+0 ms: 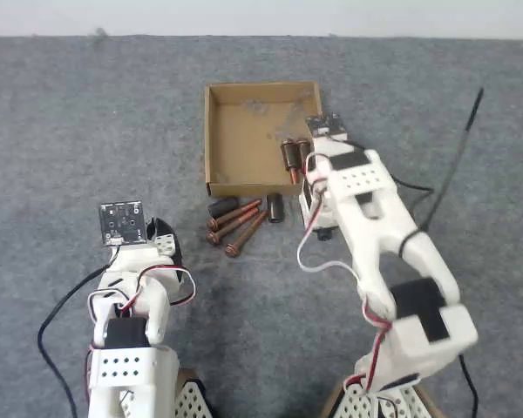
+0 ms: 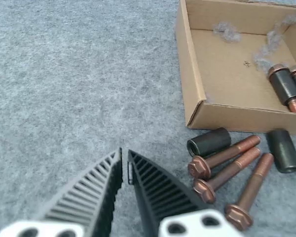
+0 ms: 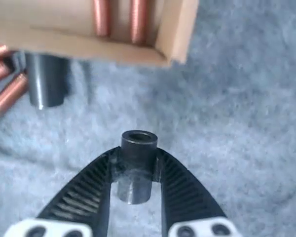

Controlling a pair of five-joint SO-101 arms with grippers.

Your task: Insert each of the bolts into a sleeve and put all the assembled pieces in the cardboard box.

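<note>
Carpet point(image 1: 87, 113) bears a box point(image 1: 211, 139) with two assembled pieces point(image 1: 294, 157) inside. Right gripper point(image 3: 137, 154) clamps a sleeve point(image 3: 138, 140) near the box's corner. Left gripper point(image 2: 124, 154) is empty, fingers nearly together. Three bolts point(image 1: 237, 228) and two loose sleeves point(image 1: 221, 209) lie just outside the box.

The high view looks steeply down on the table point(image 1: 70, 131) from above the arms. Each wrist view sits low behind the left gripper point(image 2: 124, 154) or right gripper point(image 3: 136, 154), the right one closer in. All share the box point(image 1: 211, 139) front and bolts point(image 1: 235, 225).
</note>
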